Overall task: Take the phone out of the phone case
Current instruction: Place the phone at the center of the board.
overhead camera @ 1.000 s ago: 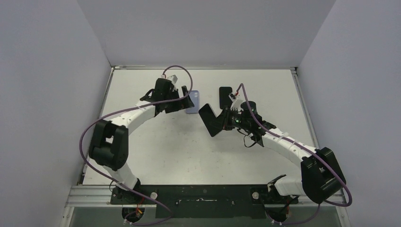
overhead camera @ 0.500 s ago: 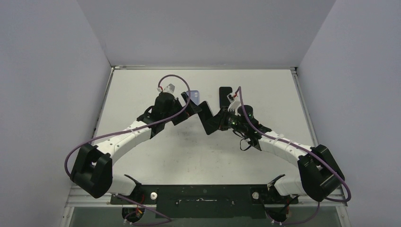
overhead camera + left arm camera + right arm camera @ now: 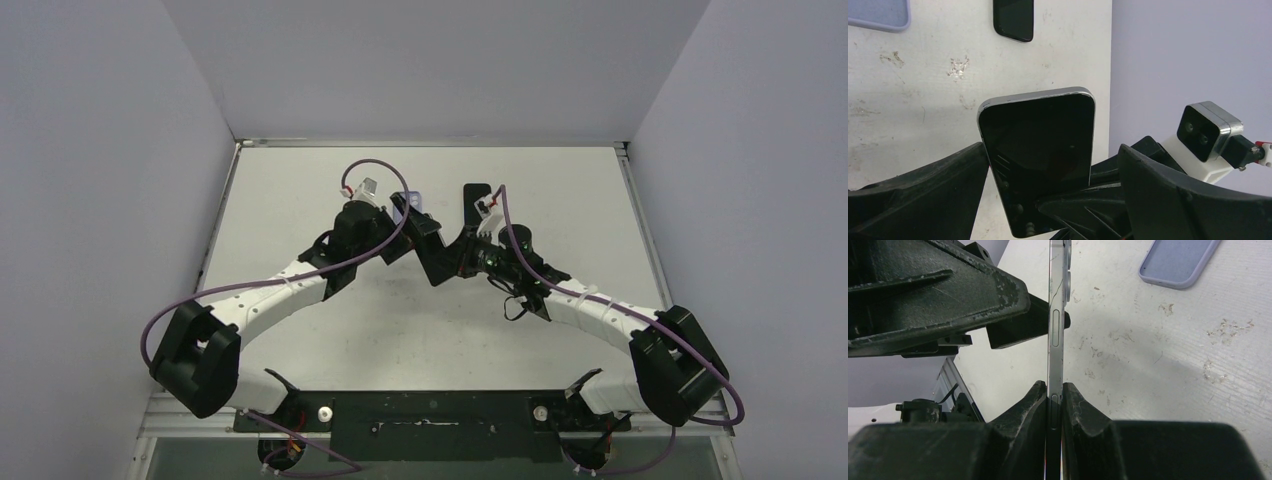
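**A:** How far along is it?

**B:** Most of the way, I'd judge. On the white tabletop [image 3: 400, 330] the lilac phone case [image 3: 1178, 262] lies flat near the far edge. It has no device in it that I can make out, though only part of it shows. The phone [image 3: 1040, 160] is bare, with its silver rim exposed, and is held up in the air well apart from the case.

**A:** So what's left?

**B:** Probably only a handover or setting the phone down. The separation itself looks done.

**A:** And the arms?

**B:** Both reach towards the middle of the tabletop and meet there. The right arm [image 3: 600, 310] stretches in from its side, and the left arm [image 3: 270, 295] bends in from the other. The right end effector [image 3: 1054, 395] is clamped on the phone's lower end, its pads pressing front and back, so the phone stands on edge above the surface. The left end effector [image 3: 405, 228] has its jaws spread wide. One finger [image 3: 943, 175] sits on each side of the phone, and I can see no contact with it.

**A:** Anything else down there?

**B:** A dark slab [image 3: 1013, 20] lies beside the case. It may be another handset, but I can't tell.
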Tool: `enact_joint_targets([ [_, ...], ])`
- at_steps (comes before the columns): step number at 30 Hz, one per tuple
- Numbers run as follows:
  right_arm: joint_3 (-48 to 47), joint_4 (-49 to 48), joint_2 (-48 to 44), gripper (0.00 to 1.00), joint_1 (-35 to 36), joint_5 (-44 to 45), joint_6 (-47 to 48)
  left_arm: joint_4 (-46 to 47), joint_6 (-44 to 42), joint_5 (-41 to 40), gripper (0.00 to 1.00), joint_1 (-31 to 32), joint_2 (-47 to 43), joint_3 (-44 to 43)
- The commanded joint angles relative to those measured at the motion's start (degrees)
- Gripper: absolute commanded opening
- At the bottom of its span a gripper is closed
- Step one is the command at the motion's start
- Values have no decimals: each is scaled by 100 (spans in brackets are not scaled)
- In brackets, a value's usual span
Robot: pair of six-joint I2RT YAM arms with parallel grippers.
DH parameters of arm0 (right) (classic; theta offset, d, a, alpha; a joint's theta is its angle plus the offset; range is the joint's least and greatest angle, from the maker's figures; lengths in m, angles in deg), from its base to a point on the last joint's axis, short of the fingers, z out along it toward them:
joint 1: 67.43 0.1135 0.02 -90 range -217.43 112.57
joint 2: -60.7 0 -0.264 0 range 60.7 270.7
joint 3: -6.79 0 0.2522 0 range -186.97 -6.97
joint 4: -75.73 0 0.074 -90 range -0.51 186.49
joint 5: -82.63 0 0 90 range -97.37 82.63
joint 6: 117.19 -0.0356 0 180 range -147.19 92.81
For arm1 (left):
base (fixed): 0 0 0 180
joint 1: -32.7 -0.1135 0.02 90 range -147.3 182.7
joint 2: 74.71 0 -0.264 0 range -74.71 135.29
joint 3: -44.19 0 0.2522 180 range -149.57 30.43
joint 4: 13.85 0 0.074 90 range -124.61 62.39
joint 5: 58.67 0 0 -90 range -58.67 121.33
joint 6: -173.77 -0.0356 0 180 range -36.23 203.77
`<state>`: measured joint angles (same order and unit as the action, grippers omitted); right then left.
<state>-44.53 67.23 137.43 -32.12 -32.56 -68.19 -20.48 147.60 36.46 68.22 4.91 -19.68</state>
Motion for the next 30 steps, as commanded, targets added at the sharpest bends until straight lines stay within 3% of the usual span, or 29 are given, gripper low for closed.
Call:
enact_joint_targets([
  [1,-21,-611,-143,0,78,47,111,229,113,12,96,145,130,-149],
  [6,-45,-567,-108,0,175,119,216,-56,34,-334,89,338,241,-218],
  [13,-29,-430,-130,0,298,298,371,-120,-57,-690,68,480,278,-176],
  [17,60,-376,-171,3,301,390,411,-211,-297,-838,30,479,192,-181],
  [18,76,-364,-173,6,300,410,420,-253,-372,-883,20,481,179,-198],
  [21,119,-300,-237,21,294,459,452,-541,-762,-1070,4,466,185,-309],
  [30,290,558,-632,72,28,905,614,-2072,-2535,-1404,0,324,807,-1004],
])
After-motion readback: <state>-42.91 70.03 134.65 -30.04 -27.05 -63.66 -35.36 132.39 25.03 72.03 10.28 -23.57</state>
